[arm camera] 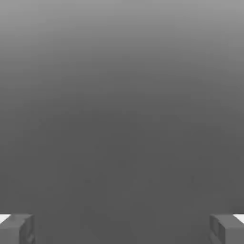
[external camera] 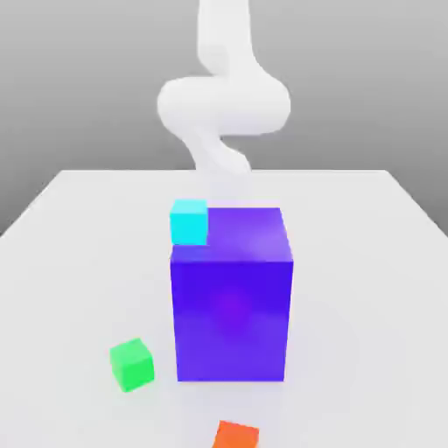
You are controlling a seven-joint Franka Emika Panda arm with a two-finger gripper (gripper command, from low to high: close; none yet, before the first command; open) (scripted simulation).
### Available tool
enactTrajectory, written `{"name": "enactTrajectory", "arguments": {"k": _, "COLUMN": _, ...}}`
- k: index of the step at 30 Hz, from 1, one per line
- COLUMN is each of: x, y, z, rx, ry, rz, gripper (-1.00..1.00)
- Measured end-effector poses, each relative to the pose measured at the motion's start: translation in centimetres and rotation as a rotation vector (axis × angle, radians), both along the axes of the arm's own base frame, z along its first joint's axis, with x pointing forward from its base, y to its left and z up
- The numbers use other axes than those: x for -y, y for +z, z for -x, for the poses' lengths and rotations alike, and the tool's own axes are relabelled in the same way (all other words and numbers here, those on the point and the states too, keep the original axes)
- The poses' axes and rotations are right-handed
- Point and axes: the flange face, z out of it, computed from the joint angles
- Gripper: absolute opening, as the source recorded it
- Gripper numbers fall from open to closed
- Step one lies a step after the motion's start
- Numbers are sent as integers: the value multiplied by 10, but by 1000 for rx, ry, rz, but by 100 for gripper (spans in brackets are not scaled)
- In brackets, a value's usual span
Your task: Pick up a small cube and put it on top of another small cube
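- White robot arm [external camera: 224,101] rose behind the table's far edge, curled in an S-shape; its lower part was hidden behind the big block.
- Two-finger gripper [arm camera: 122,228] stood wide: in the hand view 2 grey fingertips [arm camera: 16,228] sat at opposite edges of the picture with nothing between them, only plain grey background.
- Flat white table [external camera: 79,254] carried 4 visible blocks.
- Large blue-purple block [external camera: 232,297] stood upright near the table's middle, much taller and wider than the rest.
- Small bright cyan cube [external camera: 189,221] sat at the big block's far upper corner on the exterior view's left, overlapping its outline; I could not tell whether it rested against the block, on it, or on the table just behind.
- Small green cube [external camera: 132,364] lay on the table near the big block's near lower corner, on the exterior view's left, apart from it and turned slightly askew.
- Small orange cube [external camera: 235,435] lay nearest the camera, in front of the big block and well apart from it, cut off by the picture's lower edge.
- No cube was stacked on another small cube; green and orange each sat alone on the tabletop.
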Motion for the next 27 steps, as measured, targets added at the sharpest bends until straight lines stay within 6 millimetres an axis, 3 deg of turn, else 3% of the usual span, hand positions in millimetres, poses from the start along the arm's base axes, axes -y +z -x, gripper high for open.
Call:
{"name": "enactTrajectory", "arguments": {"k": 7, "x": 57, "y": -75, "z": -79, "rx": -154, "ry": 137, "rz": 88, "gripper": 0}}
{"name": "enactTrajectory", "arguments": {"k": 14, "x": 119, "y": -168, "z": -134, "rx": -295, "ry": 273, "rz": 159, "gripper": 0}}
{"name": "enactTrajectory", "arguments": {"k": 21, "x": 189, "y": -274, "z": -160, "rx": -433, "ry": 406, "rz": 216, "gripper": 0}}
{"name": "enactTrajectory", "arguments": {"k": 27, "x": 240, "y": -370, "z": -163, "rx": -548, "ry": 546, "rz": 260, "gripper": 0}}
